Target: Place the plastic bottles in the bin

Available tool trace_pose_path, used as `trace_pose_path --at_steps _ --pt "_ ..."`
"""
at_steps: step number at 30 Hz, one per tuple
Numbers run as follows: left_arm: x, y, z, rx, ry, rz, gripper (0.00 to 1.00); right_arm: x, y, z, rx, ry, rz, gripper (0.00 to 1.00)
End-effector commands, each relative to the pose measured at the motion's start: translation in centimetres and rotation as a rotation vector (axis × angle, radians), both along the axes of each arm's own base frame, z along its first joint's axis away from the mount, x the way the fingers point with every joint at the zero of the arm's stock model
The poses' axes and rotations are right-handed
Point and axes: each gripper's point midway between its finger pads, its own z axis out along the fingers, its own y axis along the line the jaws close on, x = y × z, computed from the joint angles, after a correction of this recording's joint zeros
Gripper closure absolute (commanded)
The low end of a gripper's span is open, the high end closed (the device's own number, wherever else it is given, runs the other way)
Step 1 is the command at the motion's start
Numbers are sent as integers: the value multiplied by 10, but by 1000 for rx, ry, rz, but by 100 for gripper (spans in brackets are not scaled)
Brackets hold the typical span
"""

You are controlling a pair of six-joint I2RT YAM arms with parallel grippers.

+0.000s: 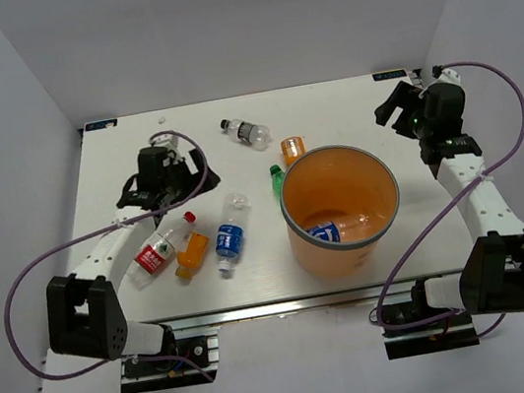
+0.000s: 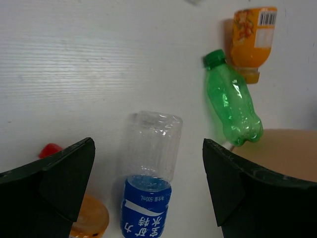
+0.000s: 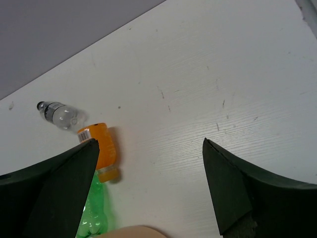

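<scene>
The orange bin (image 1: 293, 229) stands right of centre, with a blue-labelled bottle (image 1: 326, 232) inside it. On the table lie a dark-labelled clear bottle (image 1: 245, 132), an orange bottle (image 1: 292, 147), a green bottle (image 1: 277, 180), a blue-labelled bottle (image 1: 229, 238), a second orange bottle (image 1: 192, 252) and a red-labelled bottle (image 1: 159, 252). My left gripper (image 1: 170, 193) hovers open above the blue-labelled bottle (image 2: 146, 201), touching nothing. Beyond it lie the green bottle (image 2: 232, 106) and the orange bottle (image 2: 252, 42). My right gripper (image 1: 391, 114) hangs open over bare table at the back right.
The right wrist view shows the orange bottle (image 3: 103, 146), the green bottle (image 3: 94, 215), the dark-labelled clear bottle (image 3: 59, 113) and a sliver of the bin (image 3: 129, 232). White walls enclose the table on three sides. A purple cable loops from each arm.
</scene>
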Motion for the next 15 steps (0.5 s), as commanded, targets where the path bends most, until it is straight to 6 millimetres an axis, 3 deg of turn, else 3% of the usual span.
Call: trace_pose_path --at_steps 1,6,11,15 --pt "-11 -33 -13 47 6 -114 2 5 11 13 56 -60 61 11" --pt "-19 -43 -42 94 69 -148 2 -1 -5 -1 36 5 -21 11" --pt "-34 -71 -63 73 128 -273 2 0 4 -21 51 55 75 11" --pt "-43 -72 -89 171 197 -262 2 4 -4 -37 71 87 55 11"
